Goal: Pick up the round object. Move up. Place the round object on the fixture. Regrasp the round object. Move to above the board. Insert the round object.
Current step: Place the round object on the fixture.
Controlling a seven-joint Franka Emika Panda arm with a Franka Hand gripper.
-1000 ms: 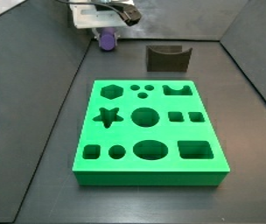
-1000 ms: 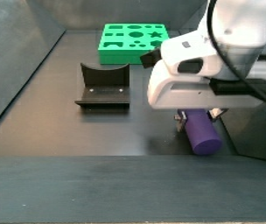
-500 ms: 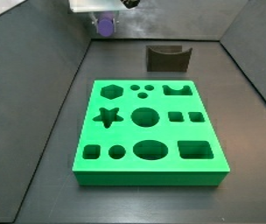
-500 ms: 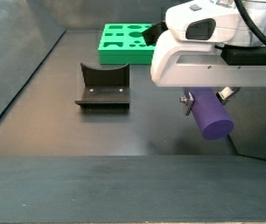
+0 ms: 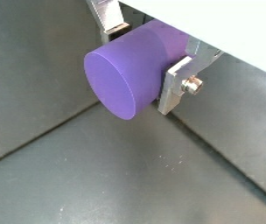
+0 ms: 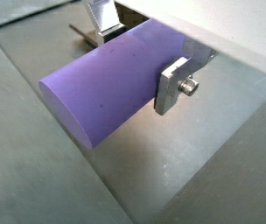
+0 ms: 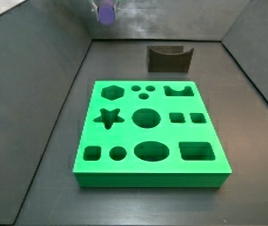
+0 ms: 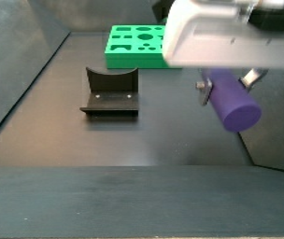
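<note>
The round object, a purple cylinder peg (image 8: 234, 104), hangs in the air well above the dark floor, level on its side, with my gripper (image 8: 227, 88) shut around its middle. In both wrist views the silver fingers (image 5: 177, 79) (image 6: 173, 84) press the peg's (image 5: 126, 70) (image 6: 109, 84) sides. In a side view only the peg (image 7: 106, 12) shows at the frame's top edge, the gripper cut off above it. The dark fixture (image 7: 169, 59) (image 8: 109, 93) stands on the floor with its notch bare. The green board (image 7: 152, 132) (image 8: 141, 44) lies flat with its holes unfilled.
Grey walls (image 7: 36, 62) slope up around the dark floor (image 8: 120, 140) on both sides. The fixture stands between the held peg and the board; a floor seam (image 5: 66, 127) runs under the peg.
My gripper has risen with the peg shut in it, from just above the floor to high up. The fixture and the board have not moved.
</note>
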